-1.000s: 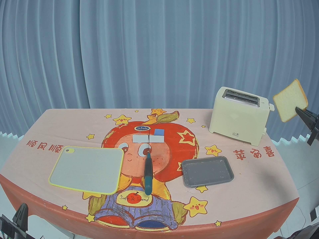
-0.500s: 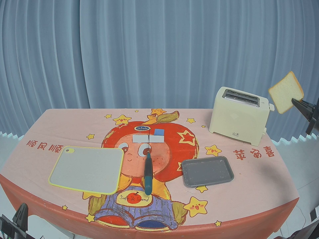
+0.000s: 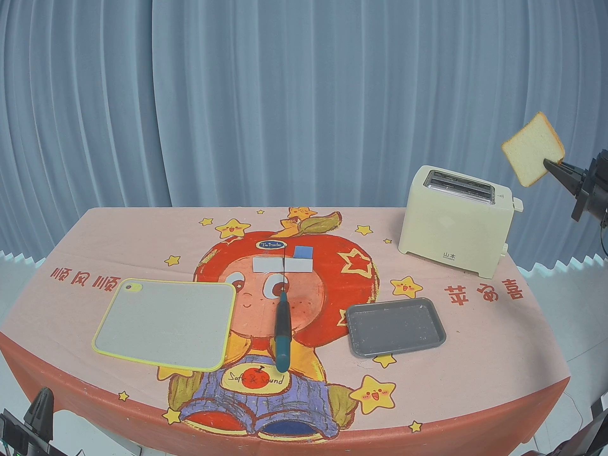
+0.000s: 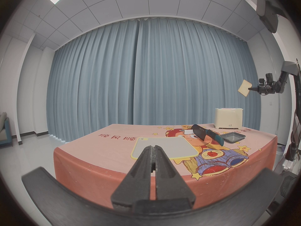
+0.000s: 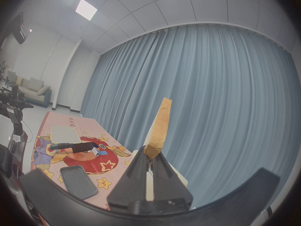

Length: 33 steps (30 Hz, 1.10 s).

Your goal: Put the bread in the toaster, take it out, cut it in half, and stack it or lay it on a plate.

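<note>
Bread (image 3: pixel 533 148) clamped in right jaws, high beside toaster (image 3: pixel 456 223), grey tray (image 3: pixel 395 326) near knife (image 3: pixel 282 334)

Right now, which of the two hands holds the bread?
The right hand: it is shut on the bread, in the air higher than the toaster. The left hand is shut and empty, low before the table.

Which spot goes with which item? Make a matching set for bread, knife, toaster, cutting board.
1 bread
2 knife
3 toaster
4 cutting board

A lying flat at the left of the table, nothing on it
B in the air, gripped by the right hand
C standing at the table's far right
D lying mid-table, left of the tray

Pairs: 1-B, 2-D, 3-C, 4-A
</note>
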Motion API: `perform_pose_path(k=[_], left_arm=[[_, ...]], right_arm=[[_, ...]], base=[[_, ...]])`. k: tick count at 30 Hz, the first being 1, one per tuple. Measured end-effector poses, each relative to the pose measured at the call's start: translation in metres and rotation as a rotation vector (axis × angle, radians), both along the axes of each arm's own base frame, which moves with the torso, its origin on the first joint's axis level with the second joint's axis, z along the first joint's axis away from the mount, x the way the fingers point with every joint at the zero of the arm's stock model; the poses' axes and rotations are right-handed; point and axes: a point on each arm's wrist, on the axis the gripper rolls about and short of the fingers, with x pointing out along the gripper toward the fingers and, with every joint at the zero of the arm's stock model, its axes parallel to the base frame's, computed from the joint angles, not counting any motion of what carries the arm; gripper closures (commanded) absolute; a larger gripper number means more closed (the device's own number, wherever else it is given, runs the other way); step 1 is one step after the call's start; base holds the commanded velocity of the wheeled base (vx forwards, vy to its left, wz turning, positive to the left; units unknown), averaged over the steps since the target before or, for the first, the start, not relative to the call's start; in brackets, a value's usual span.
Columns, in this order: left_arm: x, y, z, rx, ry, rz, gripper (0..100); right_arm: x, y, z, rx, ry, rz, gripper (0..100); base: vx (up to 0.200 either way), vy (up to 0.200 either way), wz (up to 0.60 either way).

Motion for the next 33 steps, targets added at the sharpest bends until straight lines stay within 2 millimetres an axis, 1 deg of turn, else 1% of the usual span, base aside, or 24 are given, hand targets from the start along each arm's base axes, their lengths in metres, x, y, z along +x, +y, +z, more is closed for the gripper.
perform_pose_path(k=[6, 13, 20, 26, 33], left_arm=[[0.0, 0.0, 0.0, 0.0, 0.0, 0.0, 100], [0.0, 0.0, 0.0, 0.0, 0.0, 0.0, 100], [0.0, 0.0, 0.0, 0.0, 0.0, 0.0, 100], [0.0, 0.0, 0.0, 0.0, 0.0, 0.0, 100], [0.0, 0.0, 0.0, 0.0, 0.0, 0.0, 100]], right_arm=[[0.023, -0.003, 0.004, -0.002, -0.011, 0.013, 100], [0.044, -0.002, 0.01, 0.0, -0.005, 0.035, 100], [0.062, 0.003, 0.019, 0.0, -0.002, 0.062, 100], [0.078, 0.001, 0.026, -0.008, -0.033, 0.069, 100], [0.097, -0.001, 0.028, -0.015, -0.056, 0.072, 100]], base=[[0.0, 0.0, 0.0], [0.0, 0.0, 0.0], [0.0, 0.0, 0.0], [0.0, 0.0, 0.0], [0.0, 0.0, 0.0]])
